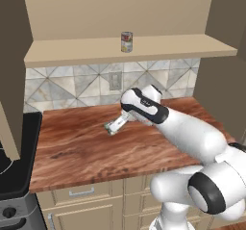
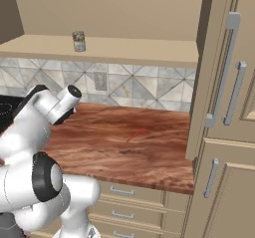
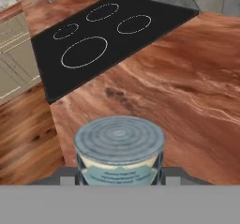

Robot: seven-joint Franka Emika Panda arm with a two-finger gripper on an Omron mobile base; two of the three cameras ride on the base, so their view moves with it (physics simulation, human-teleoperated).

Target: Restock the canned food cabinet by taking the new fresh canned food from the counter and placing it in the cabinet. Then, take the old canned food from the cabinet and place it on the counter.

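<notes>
Blue-grey old can (image 3: 119, 155) gripped in hand (image 3: 119, 177); label writing unreadable; yellow-red tin (image 1: 126, 42) on shelf.

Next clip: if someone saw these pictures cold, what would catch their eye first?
Probably the big white arm stretched low over the reddish-brown counter, its hand shut on the old canned food, a squat can with a ridged grey top seen close in the hand view. Next, the new fresh canned food standing alone and upright on the tan cabinet shelf above. The black cooktop with four ring outlines lies beyond the held can.
</notes>
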